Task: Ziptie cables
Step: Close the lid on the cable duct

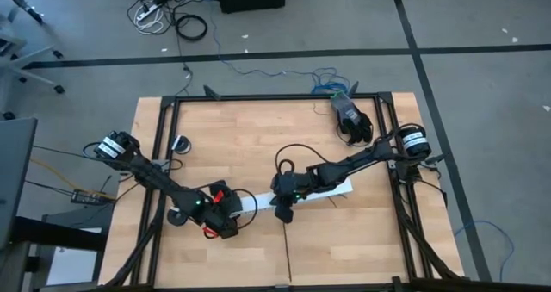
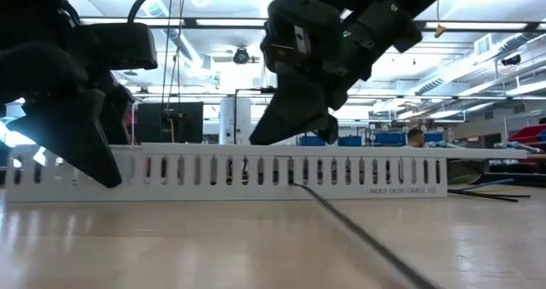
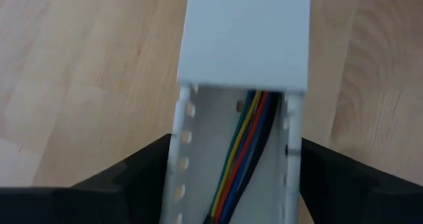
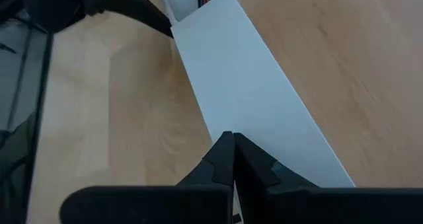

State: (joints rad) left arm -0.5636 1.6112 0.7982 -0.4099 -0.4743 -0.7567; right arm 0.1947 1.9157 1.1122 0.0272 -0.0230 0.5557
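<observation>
A long white slotted channel lies across the table's middle, with a plain white lid over most of it. At its uncovered left end the cables, thin coloured wires, run along inside it. My left gripper straddles that end. My right gripper is shut, its tips at the lid near the channel's middle. The ziptie, a thin black strip, lies on the table in front of the channel, its far end at a slot. My left gripper has the channel's uncovered end between its two fingers, one on each slotted side wall. The fingers slant down and lie across the channel, which rests flat on the table. My right gripper's shut fingertips slant down at the lid's top; I cannot tell whether they touch it.
A black metal frame rims the wooden table. A black device sits at the far right corner and a small round part at the far left. Dark strips lie right of the channel. Bare wood lies toward the near edge.
</observation>
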